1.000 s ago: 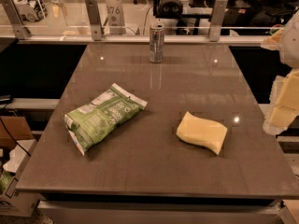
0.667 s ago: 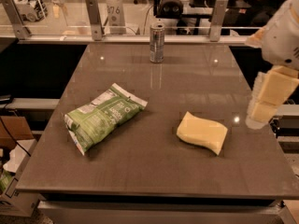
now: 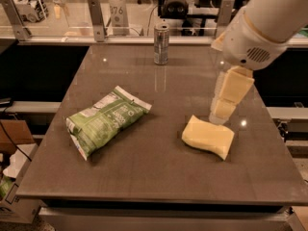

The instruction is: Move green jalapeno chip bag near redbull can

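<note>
The green jalapeno chip bag (image 3: pixel 107 120) lies flat on the left half of the brown table (image 3: pixel 159 177), with its white crimped ends pointing to the back right and the front left. The redbull can (image 3: pixel 161 44) stands upright at the back edge of the table, near the middle, well apart from the bag. My gripper (image 3: pixel 221 112) hangs down from the white arm (image 3: pixel 269 23) over the right side of the table. It is just above the far edge of a pale yellow sponge-like block and far to the right of the bag. It holds nothing that I can see.
The pale yellow sponge-like block (image 3: pixel 208 136) lies on the right half of the table. A rail with metal posts (image 3: pixel 96 18) runs behind the table's back edge. A cardboard box (image 3: pixel 12 196) stands on the floor at the left.
My arm has swung in from the right edge of the view to the left, over the table. The gripper now hangs by the yellow block. The bag, can and block have not moved.
</note>
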You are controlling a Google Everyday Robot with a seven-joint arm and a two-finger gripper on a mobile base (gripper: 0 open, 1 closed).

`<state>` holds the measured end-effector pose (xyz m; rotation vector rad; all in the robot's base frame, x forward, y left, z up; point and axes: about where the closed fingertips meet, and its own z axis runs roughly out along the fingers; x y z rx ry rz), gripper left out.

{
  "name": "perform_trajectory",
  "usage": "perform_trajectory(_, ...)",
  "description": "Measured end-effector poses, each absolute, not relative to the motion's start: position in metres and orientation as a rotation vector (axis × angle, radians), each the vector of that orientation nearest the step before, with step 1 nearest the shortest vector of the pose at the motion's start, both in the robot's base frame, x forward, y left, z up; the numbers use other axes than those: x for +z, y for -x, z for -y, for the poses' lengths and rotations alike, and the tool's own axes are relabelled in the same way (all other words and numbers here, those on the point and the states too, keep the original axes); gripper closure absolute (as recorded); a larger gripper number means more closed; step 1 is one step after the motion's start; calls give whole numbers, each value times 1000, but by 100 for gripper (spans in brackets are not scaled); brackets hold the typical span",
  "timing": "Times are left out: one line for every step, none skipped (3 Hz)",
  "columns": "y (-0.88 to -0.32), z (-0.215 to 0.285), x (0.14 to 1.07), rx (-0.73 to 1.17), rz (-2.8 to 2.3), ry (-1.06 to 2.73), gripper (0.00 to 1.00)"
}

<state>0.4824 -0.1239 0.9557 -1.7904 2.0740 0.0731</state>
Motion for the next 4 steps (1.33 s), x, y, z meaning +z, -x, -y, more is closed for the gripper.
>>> perform_trajectory(-488, 90, 941, 123, -2030, 1817, 0)
perform_trajectory(-492, 63, 924, 168, -1993, 1820, 0)
perform_trajectory(-493, 33, 906, 211, -1963, 1826, 0)
perform_trajectory(-495, 4, 887, 256, -1943, 1848, 0)
